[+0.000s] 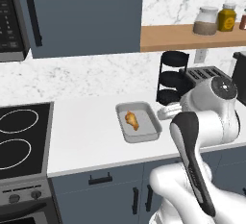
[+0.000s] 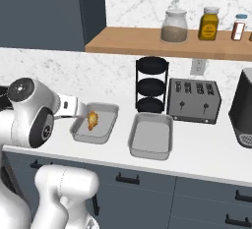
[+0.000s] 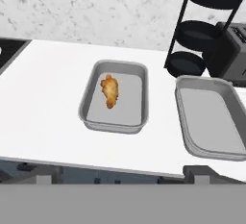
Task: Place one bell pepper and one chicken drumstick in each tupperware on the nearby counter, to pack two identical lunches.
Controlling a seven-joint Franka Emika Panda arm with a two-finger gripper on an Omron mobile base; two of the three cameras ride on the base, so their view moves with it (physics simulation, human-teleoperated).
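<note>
Two light-grey tupperware trays lie side by side on the white counter (image 3: pixel 48 93). In the left tupperware (image 3: pixel 89 98) rests one golden chicken drumstick (image 3: pixel 110 91), also visible from the base cameras as drumstick (image 1: pixel 131 120) and drumstick (image 2: pixel 92 120). The right tupperware (image 3: pixel 181 115) holds nothing. My gripper (image 3: pixel 120 175) hovers above the counter's front edge, looking down at both trays, with its fingers spread wide and nothing between them. The bell peppers and the other drumstick are out of view.
A black three-tier rack (image 2: pixel 151 85) and a slotted toaster (image 2: pixel 193 100) stand behind the trays. A dark appliance (image 2: pixel 243 110) is at the far right, and a stove (image 1: pixel 19 136) lies to the left. Jars sit on the wooden shelf (image 2: pixel 147 43).
</note>
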